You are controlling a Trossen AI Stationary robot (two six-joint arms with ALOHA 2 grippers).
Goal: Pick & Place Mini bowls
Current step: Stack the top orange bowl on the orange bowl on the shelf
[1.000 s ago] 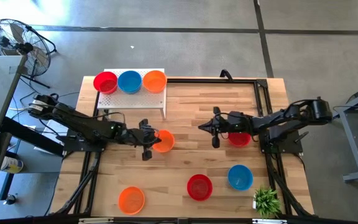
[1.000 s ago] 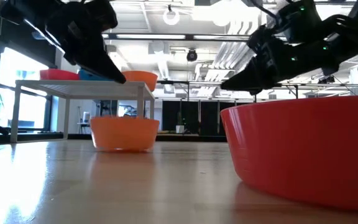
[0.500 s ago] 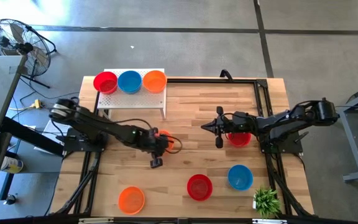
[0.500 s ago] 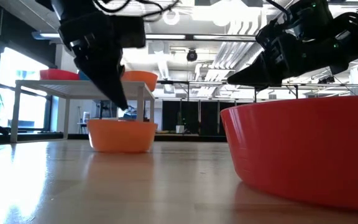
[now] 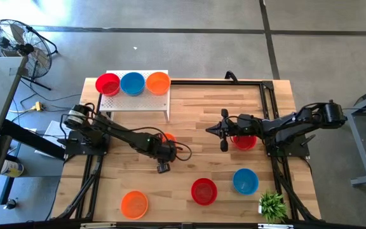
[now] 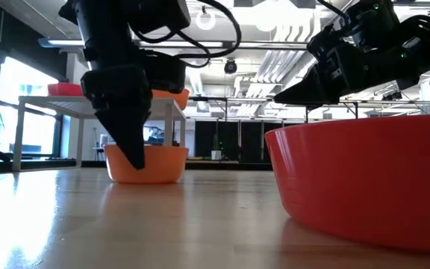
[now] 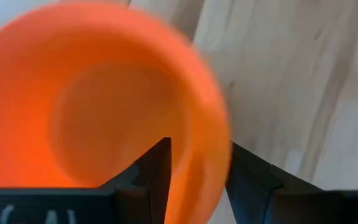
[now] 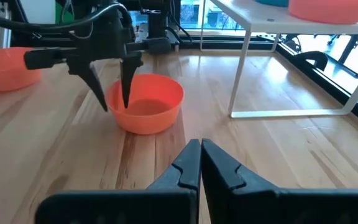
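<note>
Fingers of the left gripper (image 7: 194, 165), spread apart, sit over the orange bowl's (image 7: 92, 99) rim, one inside, one outside.

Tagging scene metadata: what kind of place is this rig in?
Likely an industrial lab or workshop: concrete floor, floor fan, exposed ceiling pipes beyond the wooden table.

Both arms are matte black, built of jointed tubular links with thin black cables looping alongside. Each ends in two tapered dark fingers (image 8: 127, 81), flat-sided and narrowing to pointed tips.
</note>
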